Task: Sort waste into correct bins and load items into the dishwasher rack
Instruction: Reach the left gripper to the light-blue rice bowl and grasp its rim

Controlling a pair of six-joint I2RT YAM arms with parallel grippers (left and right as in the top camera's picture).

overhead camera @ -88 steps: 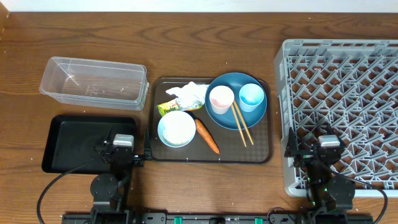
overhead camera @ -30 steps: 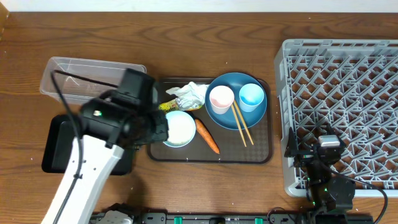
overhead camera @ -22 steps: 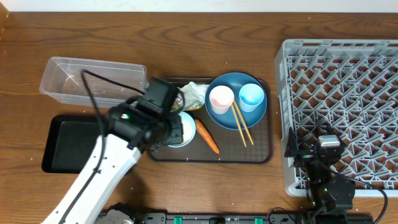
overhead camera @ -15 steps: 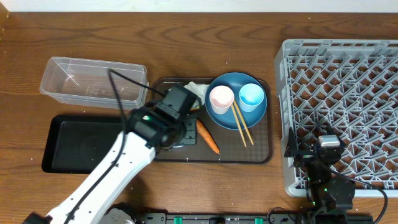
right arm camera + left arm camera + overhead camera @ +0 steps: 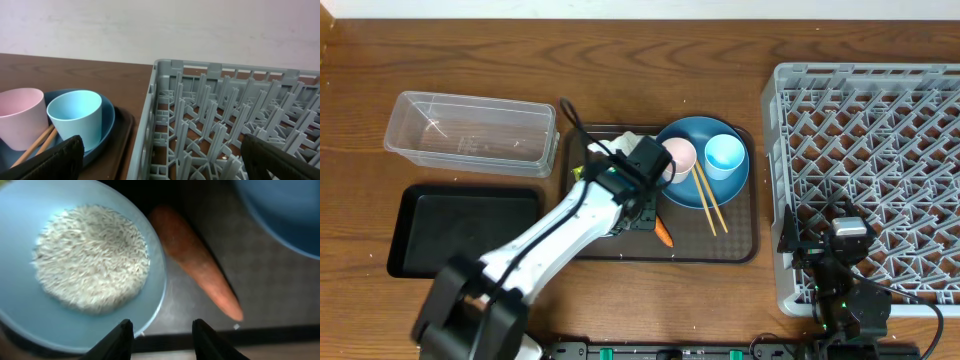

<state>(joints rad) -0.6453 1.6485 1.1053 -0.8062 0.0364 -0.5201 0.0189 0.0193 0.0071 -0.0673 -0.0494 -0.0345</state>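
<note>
Your left arm [image 5: 550, 235] lies across the brown serving tray [image 5: 720, 246] in the overhead view and covers much of what you want to see. The light blue bowl [image 5: 156, 275] is hidden there, only the tip of the orange carrot [image 5: 195, 272] pokes out, the crumpled tissue [image 5: 632, 139] shows as a white scrap, and the pink cup [image 5: 682, 156] is half masked. The left wrist view fills that in, though it cuts the plate to a blurred blue corner. The left gripper [image 5: 162, 339] hangs over the bowl's near rim, fingers part-way apart with nothing between them. The bowl holds a mound of loose white rice [image 5: 90, 260]. The carrot, smooth and tapering, lies on the tray just beside it. The round blue plate [image 5: 682, 192] carries the pink cup and the light blue cup [image 5: 725, 153], and two wooden chopsticks [image 5: 710, 200] lie across its rim onto the tray. The right gripper [image 5: 165, 160] rests at the near edge of the grey lattice dishwasher rack [image 5: 880, 130], jaws spread wide, holding nothing. The clear plastic tub [image 5: 470, 102] and black tray [image 5: 460, 240] sit left of the serving tray
</note>
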